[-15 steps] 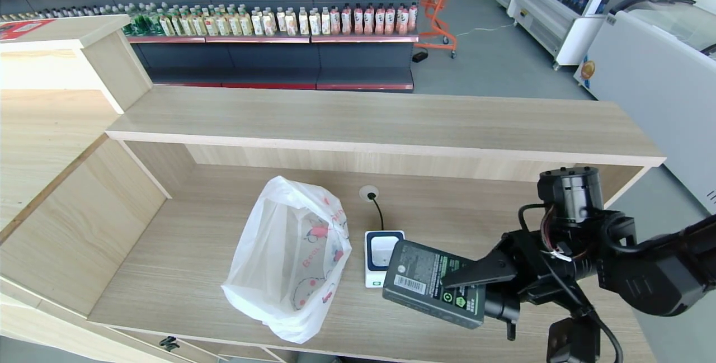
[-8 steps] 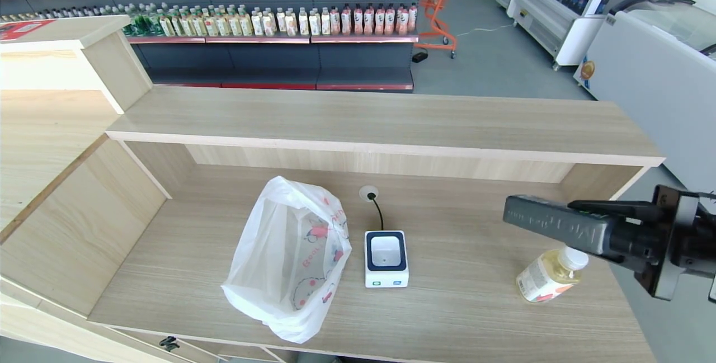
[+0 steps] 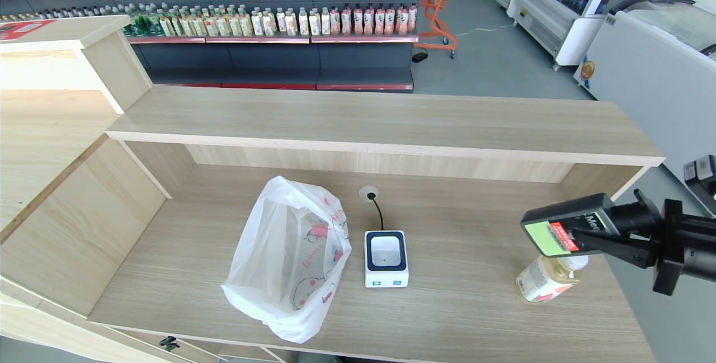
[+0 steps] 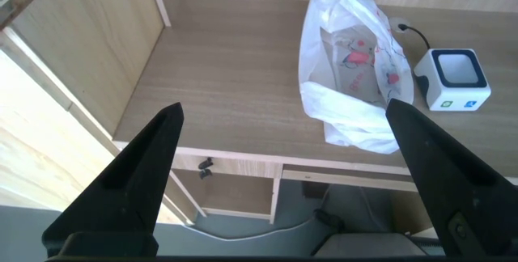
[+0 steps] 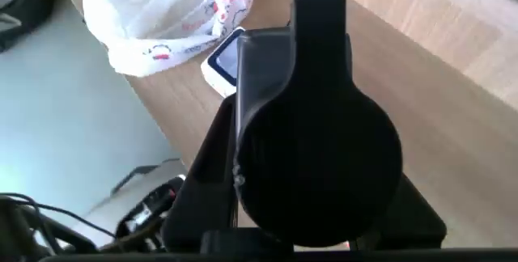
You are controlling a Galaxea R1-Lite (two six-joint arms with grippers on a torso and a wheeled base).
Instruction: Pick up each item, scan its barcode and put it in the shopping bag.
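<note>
Print on the box (image 3: 547,236) and shopping bag (image 3: 279,265) is illegible.

A: Where is the dark grey pack (image 3: 565,223)?
B: It is in the air over the right end of the worktop (image 3: 458,307), held between the jaws of the right gripper (image 3: 593,233). Its broad face with a green and red label is turned to the head camera.
A: And the bottle (image 3: 551,276)?
B: It stands upright just under the pack. It has yellowish liquid, a white cap and a pale label.
A: The bag?
B: White plastic with red print, standing open in the middle of the worktop. The scanner (image 3: 386,258), a white box with a dark frame around its window, sits just beside it, on the bottle's side.
</note>
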